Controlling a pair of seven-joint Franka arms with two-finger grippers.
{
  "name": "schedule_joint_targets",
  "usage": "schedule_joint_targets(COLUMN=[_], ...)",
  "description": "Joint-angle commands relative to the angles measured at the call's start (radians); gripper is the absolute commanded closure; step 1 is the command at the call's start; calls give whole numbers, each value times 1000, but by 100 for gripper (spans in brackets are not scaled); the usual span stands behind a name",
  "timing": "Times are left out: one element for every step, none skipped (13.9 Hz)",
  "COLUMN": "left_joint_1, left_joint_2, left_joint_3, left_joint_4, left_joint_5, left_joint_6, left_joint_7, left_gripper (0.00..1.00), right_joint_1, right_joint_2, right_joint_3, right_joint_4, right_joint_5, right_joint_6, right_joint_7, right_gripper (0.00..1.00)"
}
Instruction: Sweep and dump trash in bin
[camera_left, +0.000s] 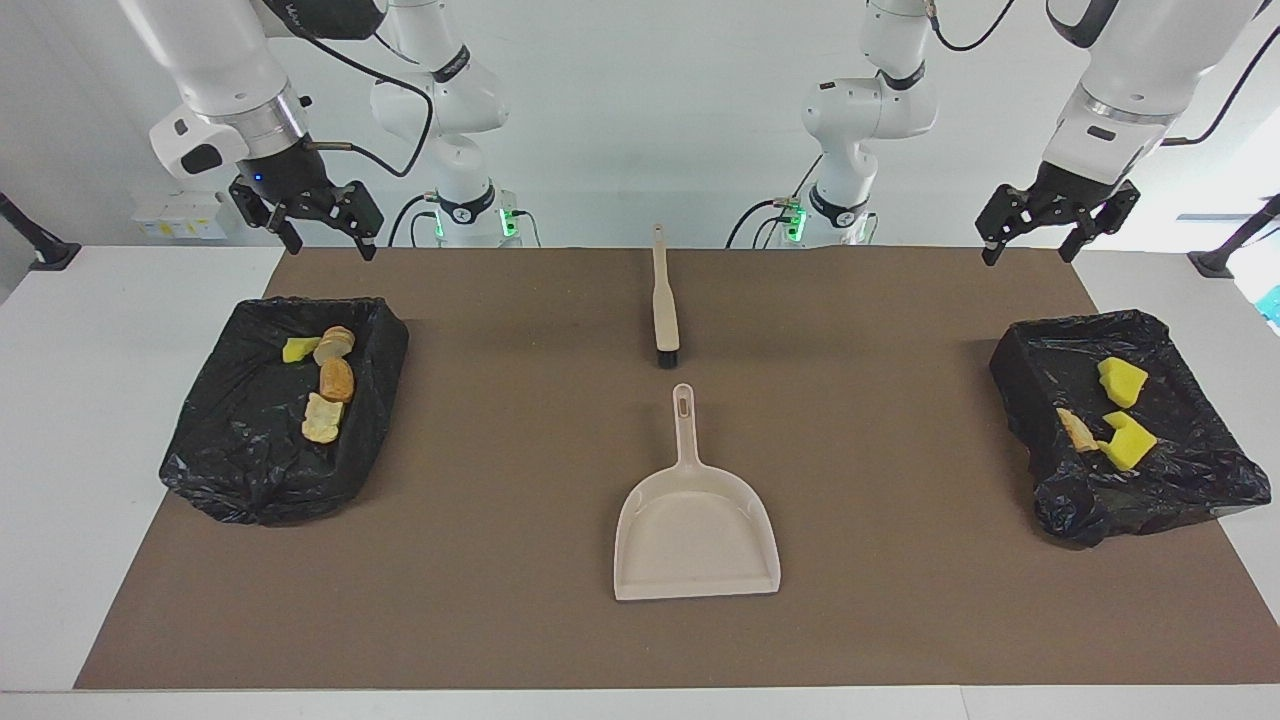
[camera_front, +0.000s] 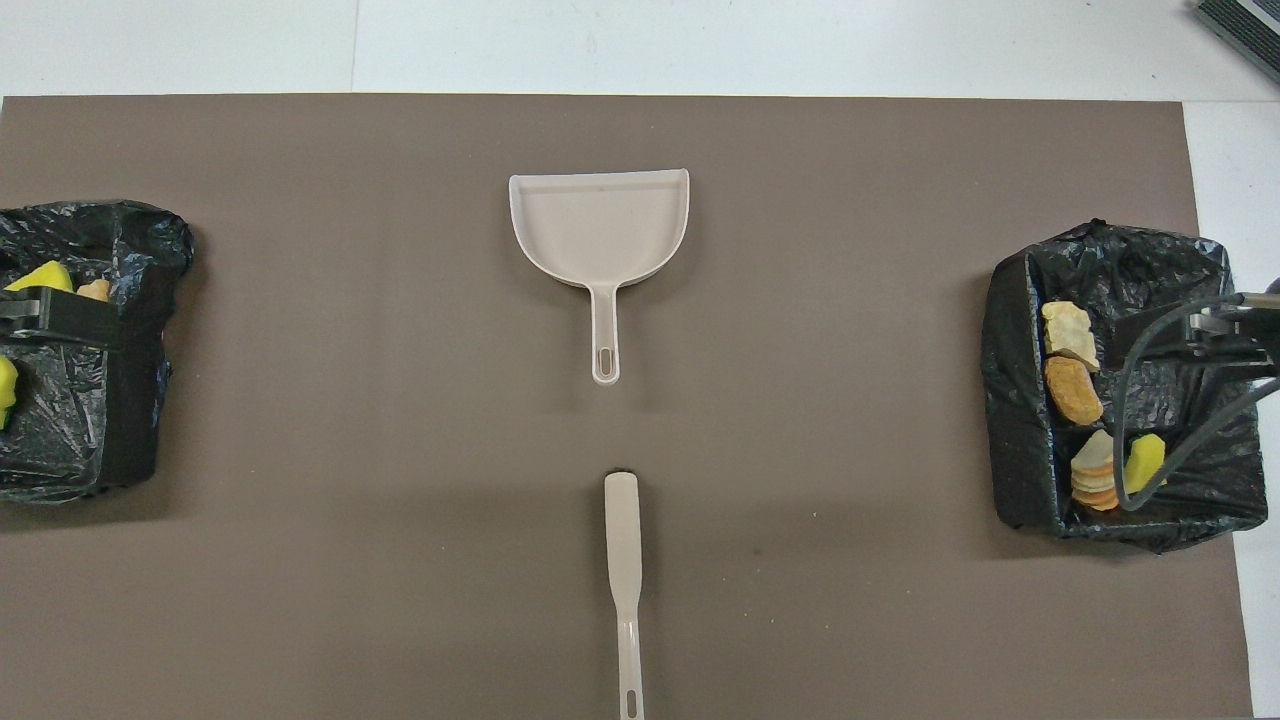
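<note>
Both my pincers released, up over the bins: left pincer (camera_left: 1058, 225), right pincer (camera_left: 318, 222). Trash (camera_left: 324, 384) binned (dustpan (camera_left: 696, 525), brush (camera_left: 664, 305) parked mid-bench); looks done.

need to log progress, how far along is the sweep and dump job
It looks finished. All seven scraps of trash lie in the two black-lined bins, four in one, three in the other. Dustpan and brush lie empty mid-mat. Both pincers, left and right, hang open, holding nothing. Nothing seems left.
</note>
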Motion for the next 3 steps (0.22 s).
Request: schedule_joint_targets(left_joint_1=[8,6,8], left_joint_2=[20,20,18], left_joint_3=[-5,-5,-5], left_joint_4=[34,34,34], left_joint_5=[-1,-1,-3], left_joint_6=[-26,-25,-23], left_joint_7=[15,15,15], left_gripper=[0,0,0], right_joint_1=[1,-1,1], right_joint_2=[-15,-18,-18], right_joint_3=[-2,-2,-2], right_joint_4=[-11,-11,-11], right_joint_5=[12,12,12], right_joint_6=[-13,-14,-14], right_joint_7=[17,17,17], right_gripper=[0,0,0])
